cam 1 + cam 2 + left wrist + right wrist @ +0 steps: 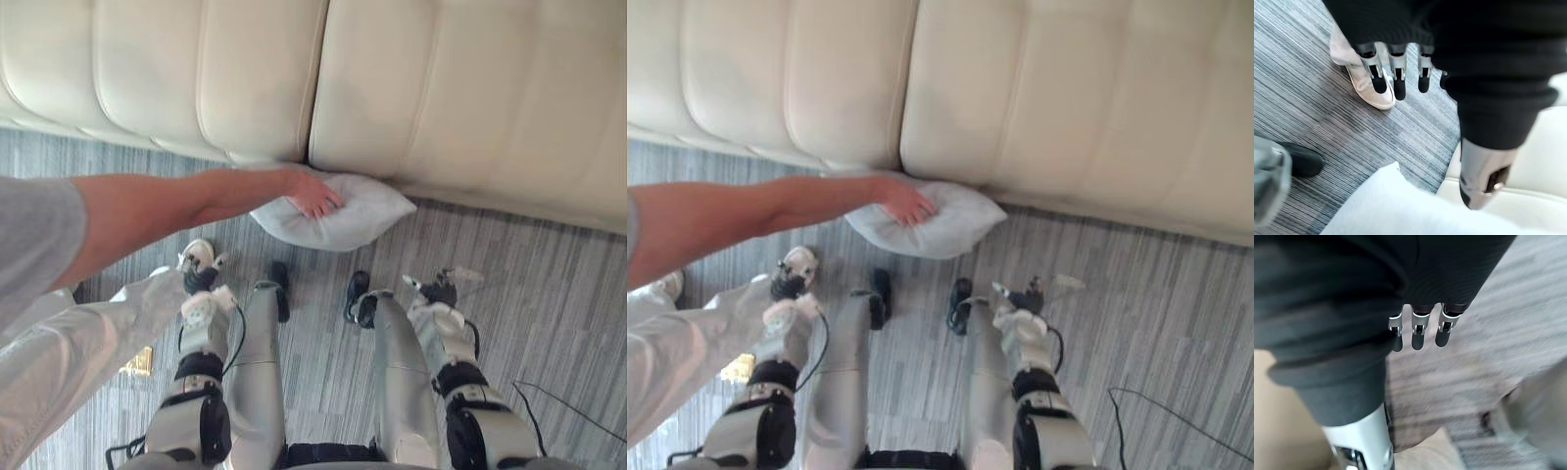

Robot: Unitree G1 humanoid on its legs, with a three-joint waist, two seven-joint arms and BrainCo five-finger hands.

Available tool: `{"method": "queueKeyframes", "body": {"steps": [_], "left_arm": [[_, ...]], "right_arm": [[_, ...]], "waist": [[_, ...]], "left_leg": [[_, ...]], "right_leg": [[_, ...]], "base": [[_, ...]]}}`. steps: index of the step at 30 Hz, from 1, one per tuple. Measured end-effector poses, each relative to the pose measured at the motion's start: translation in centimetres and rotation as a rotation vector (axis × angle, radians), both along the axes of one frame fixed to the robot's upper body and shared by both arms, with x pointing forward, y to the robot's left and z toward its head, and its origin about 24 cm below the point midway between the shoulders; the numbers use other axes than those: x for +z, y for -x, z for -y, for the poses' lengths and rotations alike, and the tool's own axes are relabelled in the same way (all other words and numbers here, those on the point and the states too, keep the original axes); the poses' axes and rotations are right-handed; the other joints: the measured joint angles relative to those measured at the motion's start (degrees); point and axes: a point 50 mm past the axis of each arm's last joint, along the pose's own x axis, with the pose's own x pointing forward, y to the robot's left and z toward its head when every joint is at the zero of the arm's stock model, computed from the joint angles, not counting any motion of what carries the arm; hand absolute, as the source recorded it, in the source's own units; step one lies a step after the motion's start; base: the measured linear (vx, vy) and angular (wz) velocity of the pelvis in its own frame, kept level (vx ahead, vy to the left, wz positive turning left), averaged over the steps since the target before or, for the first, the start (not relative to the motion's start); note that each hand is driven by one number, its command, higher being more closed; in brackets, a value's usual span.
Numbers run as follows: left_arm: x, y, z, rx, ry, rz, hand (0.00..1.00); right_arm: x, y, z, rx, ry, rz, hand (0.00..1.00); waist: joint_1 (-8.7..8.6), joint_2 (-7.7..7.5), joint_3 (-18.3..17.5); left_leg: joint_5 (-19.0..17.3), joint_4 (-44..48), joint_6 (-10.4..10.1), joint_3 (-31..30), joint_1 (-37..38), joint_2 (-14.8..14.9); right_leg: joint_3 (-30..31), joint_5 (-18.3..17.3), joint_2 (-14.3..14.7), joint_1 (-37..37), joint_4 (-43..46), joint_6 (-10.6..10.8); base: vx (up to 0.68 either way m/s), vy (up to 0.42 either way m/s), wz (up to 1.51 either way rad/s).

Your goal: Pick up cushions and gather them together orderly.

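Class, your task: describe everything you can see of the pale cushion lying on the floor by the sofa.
The cushion is a plump, roughly square pillow in pale grey-white cloth, softly creased. It lies flat on the grey striped carpet, its far edge against the base of the cream sofa. A person's hand presses on its top near the middle. The robot's left hand and right hand hang apart from it, open.

A cream padded leather sofa (441, 88) stands on the grey striped carpet floor (549, 294). A person's bare arm (157, 206) stretches in from the left; a pale shoe (1362, 91) rests on the carpet.
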Motion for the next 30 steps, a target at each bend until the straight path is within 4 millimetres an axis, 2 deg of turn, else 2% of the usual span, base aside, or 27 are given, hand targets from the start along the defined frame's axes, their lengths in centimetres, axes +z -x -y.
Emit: {"method": "queueKeyframes", "body": {"steps": [2,5,10,17,19,20,23,24,25,27,29,30], "left_arm": [[1.7,-1.3,1.1,-0.031,0.0,0.048,0.0],[2.9,-2.2,2.4,-0.079,-0.027,0.08,0.0],[3.7,-2.8,3.8,-0.129,-0.053,0.098,0.0],[3.3,-2.7,5.2,-0.17,-0.068,0.081,0.0],[2.2,-2.1,5.4,-0.181,-0.078,0.048,0.0],[1.9,-2.0,5.4,-0.181,-0.076,0.042,0.0],[-0.3,-0.4,5.3,-0.177,-0.056,-0.008,0.0],[-0.6,-0.2,5.3,-0.176,-0.055,-0.012,0.0],[-1.6,0.6,5.2,-0.182,-0.059,-0.04,0.0],[-2.6,1.4,5.2,-0.19,-0.062,-0.071,0.0],[-4.8,3.2,5.2,-0.207,-0.05,-0.133,0.0],[-5.1,3.5,5.2,-0.212,-0.052,-0.145,0.0]], "right_arm": [[2.5,-1.4,-0.6,0.009,0.001,0.084,0.0],[3.8,-2.1,-1.0,0.011,0.001,0.123,0.0],[3.8,-2.2,-2.0,0.015,-0.02,0.12,0.0],[3.5,-2.0,-2.2,0.021,-0.024,0.114,0.0],[1.8,-1.1,-1.8,0.012,-0.024,0.068,0.0],[1.5,-0.9,-1.7,0.011,-0.023,0.059,0.0],[-1.5,1.2,-1.1,0.003,-0.018,-0.019,0.0],[-1.7,1.4,-1.0,0.004,-0.018,-0.027,0.0],[-3.0,2.4,-0.9,0.013,-0.009,-0.064,0.0],[-4.2,3.4,-0.9,0.022,-0.005,-0.101,0.0],[-6.6,5.7,-0.7,0.031,-0.004,-0.178,0.0],[-6.9,6.1,-0.8,0.035,-0.002,-0.19,0.0]], "waist": [[0.0,0.05,0.03],[-0.1,0.05,0.02],[-0.21,0.05,0.02],[-0.37,0.04,0.02],[-0.43,0.03,-0.01],[-0.44,0.03,-0.02],[-0.33,-0.08,-0.21],[-0.32,-0.06,-0.22],[-0.32,-0.07,-0.26],[-0.29,-0.07,-0.27],[-0.11,-0.06,-0.47],[-0.09,-0.06,-0.61]], "left_leg": [[0.08,1.45,0.09,-0.27,-2.8,-0.06],[0.85,1.84,0.39,-0.39,-4.71,-0.38],[2.16,1.29,-0.04,-1.91,-7.0,-0.88],[4.0,-0.52,-0.73,-2.31,-5.87,-1.21],[4.74,-3.38,-1.16,-2.64,-1.58,-1.1],[4.87,-4.14,-1.18,-2.63,-0.57,-1.11],[6.69,-10.69,-1.09,-1.83,8.04,-1.31],[6.92,-11.48,-1.01,-1.69,8.88,-1.32],[7.53,-14.37,-1.01,-1.22,12.44,-1.48],[8.22,-16.78,-0.92,-1.0,15.65,-1.75],[9.1,-20.68,-1.42,-0.69,22.08,-2.18],[9.2,-21.17,-1.51,-0.54,23.0,-2.2]], "right_leg": [[-0.04,-0.06,-0.3,-2.7,1.67,0.01],[-0.11,-0.06,-0.65,-4.6,2.64,0.0],[-1.5,0.29,-0.96,-6.22,2.79,-0.61],[-2.09,0.89,-1.35,-5.54,2.19,-1.44],[-3.21,1.73,-1.34,-0.96,-0.72,-2.11],[-3.32,1.92,-1.29,-0.01,-1.41,-2.03],[-3.38,3.55,-0.81,7.94,-7.31,-1.92],[-3.39,3.71,-0.78,8.74,-7.99,-1.99],[-3.38,4.36,-0.67,11.91,-10.39,-1.98],[-3.47,4.76,-0.66,14.82,-12.21,-2.0],[-3.7,4.94,-0.69,20.75,-15.05,-1.9],[-3.78,4.96,-0.69,21.66,-15.48,-1.88]], "base": [[-0.06,-0.025,0.05],[-0.09,-0.047,0.09],[-0.08,-0.057,0.13],[-0.05,-0.064,0.06],[-0.03,-0.06,0.03],[-0.02,-0.067,0.04],[-0.01,-0.053,-0.01],[0.0,-0.033,-0.08],[0.01,-0.031,-0.04],[0.03,-0.035,0.01],[0.05,-0.04,0.05],[0.08,-0.04,0.02]]}}
